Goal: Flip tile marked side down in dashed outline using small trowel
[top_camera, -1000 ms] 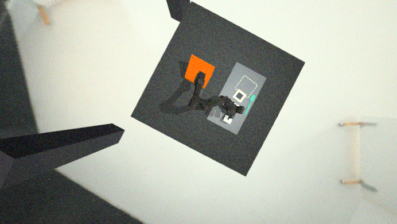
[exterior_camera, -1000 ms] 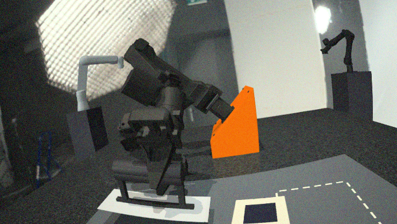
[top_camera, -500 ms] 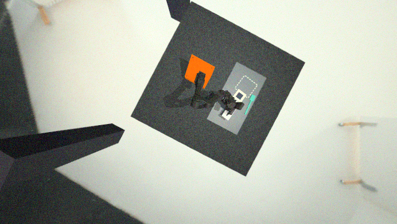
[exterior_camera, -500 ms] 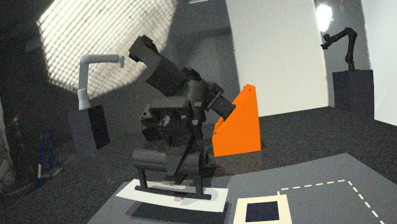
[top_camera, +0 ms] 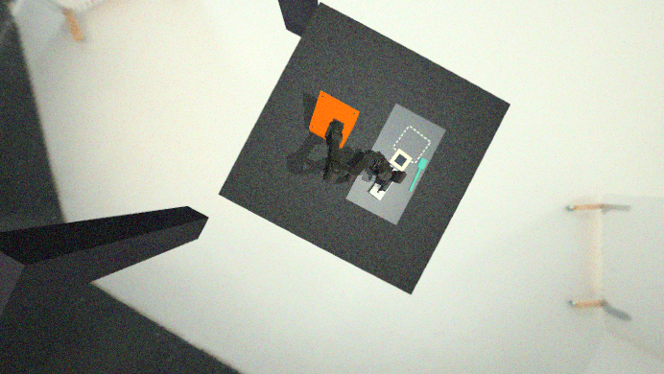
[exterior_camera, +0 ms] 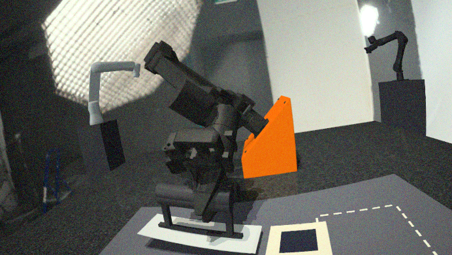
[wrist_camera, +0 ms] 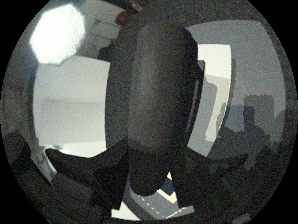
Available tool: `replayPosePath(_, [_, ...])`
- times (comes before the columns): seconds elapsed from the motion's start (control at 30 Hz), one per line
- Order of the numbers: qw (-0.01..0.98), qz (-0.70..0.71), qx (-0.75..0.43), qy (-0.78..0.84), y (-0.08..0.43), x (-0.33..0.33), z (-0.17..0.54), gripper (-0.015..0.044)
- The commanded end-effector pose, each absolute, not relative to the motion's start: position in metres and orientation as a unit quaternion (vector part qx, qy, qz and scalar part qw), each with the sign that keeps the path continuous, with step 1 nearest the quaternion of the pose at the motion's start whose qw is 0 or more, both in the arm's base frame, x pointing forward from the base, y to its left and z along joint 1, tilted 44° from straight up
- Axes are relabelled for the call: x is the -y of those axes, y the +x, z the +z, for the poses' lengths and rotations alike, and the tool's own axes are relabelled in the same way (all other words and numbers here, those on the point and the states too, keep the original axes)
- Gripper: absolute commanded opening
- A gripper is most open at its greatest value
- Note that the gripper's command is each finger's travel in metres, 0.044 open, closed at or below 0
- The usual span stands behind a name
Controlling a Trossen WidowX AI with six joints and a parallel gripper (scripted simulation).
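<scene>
The cream tile [top_camera: 394, 164] [exterior_camera: 274, 242] lies flat on the grey mat [top_camera: 394, 211] [exterior_camera: 359, 235], its dark square facing up. It lies mostly outside the dashed outline [exterior_camera: 351, 212], at the outline's near edge. My gripper [top_camera: 384, 178] [exterior_camera: 199, 199] [wrist_camera: 149, 136] is shut on the thick dark handle of the trowel. The trowel's white blade [top_camera: 377, 193] [exterior_camera: 235, 245] [wrist_camera: 215, 55] hangs roughly level, low above the mat beside the tile, with a shadow beneath. The handle and arm hide part of the blade.
A teal tool [top_camera: 422, 164] lies on the mat near the tile, on the side away from the arm's base. The orange base block [top_camera: 331, 107] [exterior_camera: 274, 153] carries the arm. Two other arms [exterior_camera: 95, 85] [exterior_camera: 400, 49] stand on far pedestals.
</scene>
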State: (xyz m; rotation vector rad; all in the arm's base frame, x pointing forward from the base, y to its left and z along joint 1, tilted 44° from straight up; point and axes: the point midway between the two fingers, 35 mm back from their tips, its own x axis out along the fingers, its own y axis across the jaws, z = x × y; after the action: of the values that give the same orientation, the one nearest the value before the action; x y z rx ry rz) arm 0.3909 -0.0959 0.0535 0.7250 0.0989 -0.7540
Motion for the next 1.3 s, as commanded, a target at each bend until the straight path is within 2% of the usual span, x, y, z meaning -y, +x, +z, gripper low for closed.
replayPosePath(0.0, [0.868, -0.353, -0.049, 0.346, 0.392, 0.097, 0.049, 0.0000])
replayPosePath(1.27, [0.868, -0.353, -0.049, 0.346, 0.399, 0.070, 0.010, 0.0000])
